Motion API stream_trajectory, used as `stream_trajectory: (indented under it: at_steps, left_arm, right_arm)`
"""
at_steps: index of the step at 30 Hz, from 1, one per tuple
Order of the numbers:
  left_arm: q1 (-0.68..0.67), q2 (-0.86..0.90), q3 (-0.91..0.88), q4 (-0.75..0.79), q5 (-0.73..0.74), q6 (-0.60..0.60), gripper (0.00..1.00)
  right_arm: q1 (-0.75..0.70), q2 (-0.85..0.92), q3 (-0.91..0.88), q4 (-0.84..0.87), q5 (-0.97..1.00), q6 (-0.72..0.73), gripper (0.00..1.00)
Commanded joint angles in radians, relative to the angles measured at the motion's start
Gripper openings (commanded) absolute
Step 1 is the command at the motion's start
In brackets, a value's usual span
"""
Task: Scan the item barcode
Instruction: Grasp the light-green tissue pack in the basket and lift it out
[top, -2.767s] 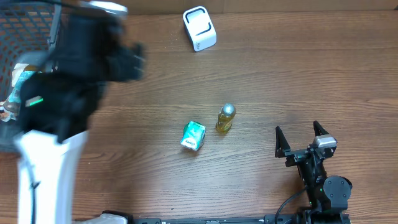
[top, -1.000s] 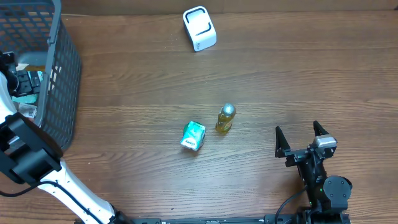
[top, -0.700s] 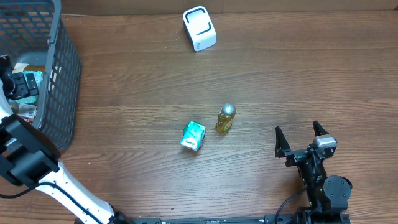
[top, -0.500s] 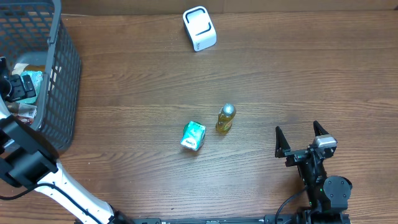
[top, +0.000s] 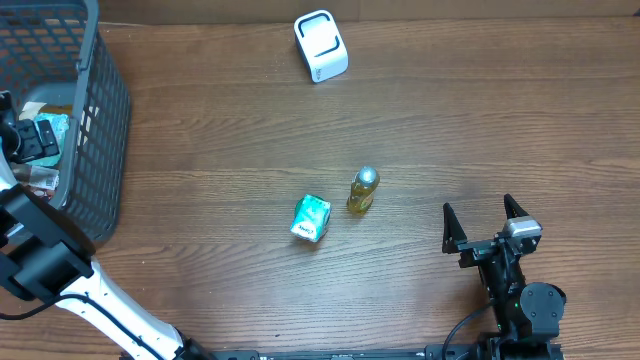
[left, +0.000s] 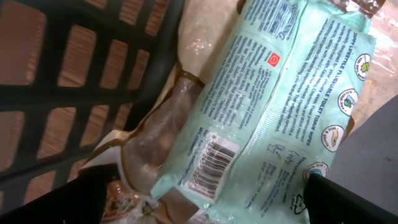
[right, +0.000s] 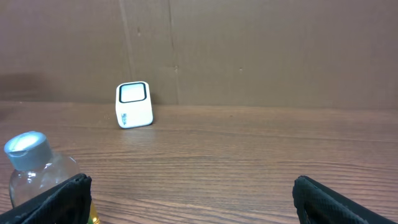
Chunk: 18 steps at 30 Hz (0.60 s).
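Inside basket (top: 100, 120) — mint-green packet (left: 273, 106), barcode (left: 211, 165) showing; left jaws, right jaws released.

The mint-green packet (left: 273, 118) carries a printed barcode (left: 211, 163). Up and right of the barcode sit a small red square symbol (left: 272, 60) and dense fine print. Some wording is legible.
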Motion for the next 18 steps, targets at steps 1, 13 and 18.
stream_trajectory:
  at_steps: [1, 13, 18]
  left_arm:
    - [0.005, 0.013, -0.023, 0.011, 0.073, 0.061, 1.0]
    - [0.005, 0.016, -0.101, 0.069, 0.106, 0.101, 0.99]
    - [0.005, 0.019, -0.177, 0.129, 0.095, 0.1, 1.0]
  right_arm:
    - [-0.005, -0.012, -0.011, 0.005, 0.004, -0.005, 1.0]
    - [-0.005, -0.012, -0.011, 0.005, 0.004, -0.005, 1.0]
    - [-0.005, -0.012, -0.011, 0.005, 0.004, -0.005, 1.0]
